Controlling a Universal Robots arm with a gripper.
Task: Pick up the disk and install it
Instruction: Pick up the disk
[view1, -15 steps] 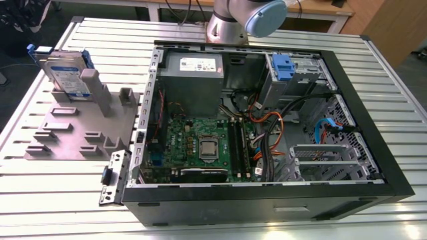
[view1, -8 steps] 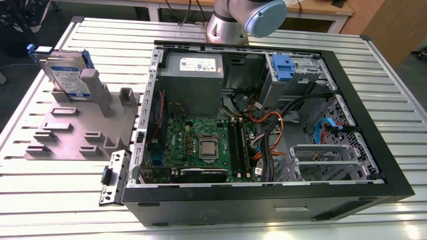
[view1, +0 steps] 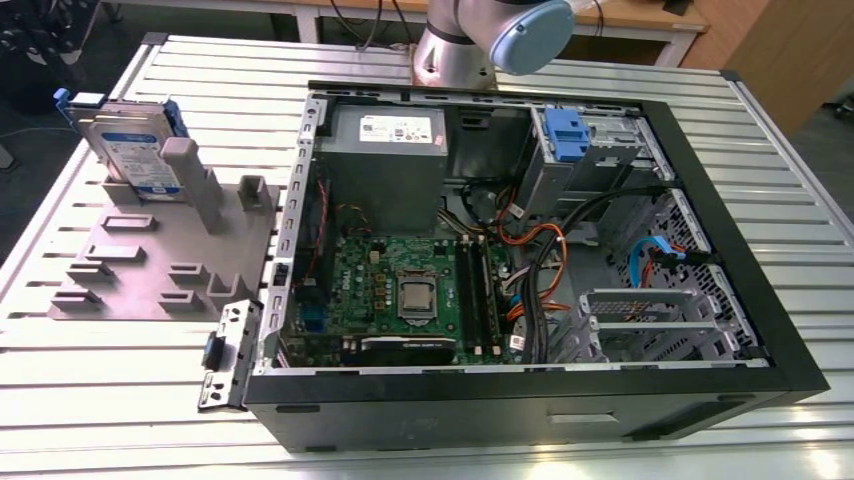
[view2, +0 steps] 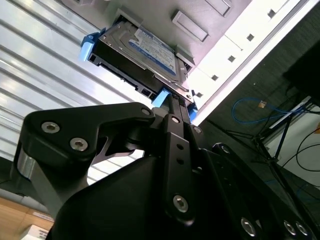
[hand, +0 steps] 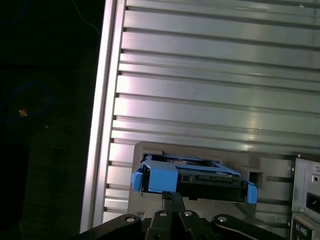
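My gripper (hand: 171, 197) hangs narrow and empty; the disk (view1: 130, 140) stands on edge in a grey stand (view1: 134, 270), on the exterior view's left, beside the computer case (view1: 534, 395). Stiff, dense, shock-sensitive, I judge: grip its blue-railed edges.

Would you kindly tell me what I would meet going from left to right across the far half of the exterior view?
disk, standing upright in its grey holder → power-supply box → drive cage with its blue latch
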